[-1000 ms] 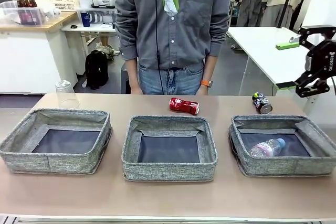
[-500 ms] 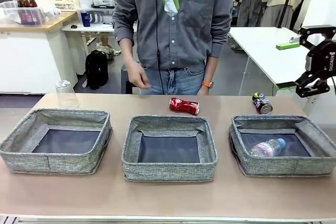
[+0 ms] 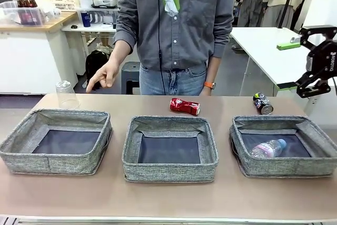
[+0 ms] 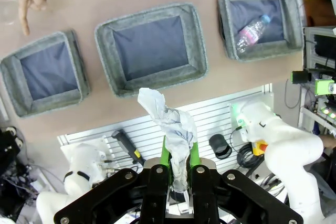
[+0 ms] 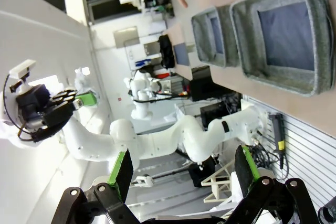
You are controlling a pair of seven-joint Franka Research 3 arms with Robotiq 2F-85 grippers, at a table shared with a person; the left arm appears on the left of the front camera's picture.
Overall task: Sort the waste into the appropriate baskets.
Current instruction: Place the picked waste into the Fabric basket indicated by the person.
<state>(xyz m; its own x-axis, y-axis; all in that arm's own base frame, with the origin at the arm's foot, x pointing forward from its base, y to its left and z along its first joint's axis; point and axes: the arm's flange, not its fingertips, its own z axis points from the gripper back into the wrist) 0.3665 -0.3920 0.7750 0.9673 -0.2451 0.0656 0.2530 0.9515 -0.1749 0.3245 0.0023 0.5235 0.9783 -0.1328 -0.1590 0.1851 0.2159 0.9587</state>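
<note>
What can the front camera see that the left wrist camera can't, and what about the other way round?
Front view: the dark crushed can behind the right basket, and the open right gripper, raised. Left wrist view: the black and yellow tool on the slatted metal. Both: the left gripper shut on the crumpled white paper, the left basket, the middle basket, the right one with the bottle lying in it, and the person's hand pointing.

part of "robotiq" stands on the right jaws' black body [image 3: 322, 59].
</note>
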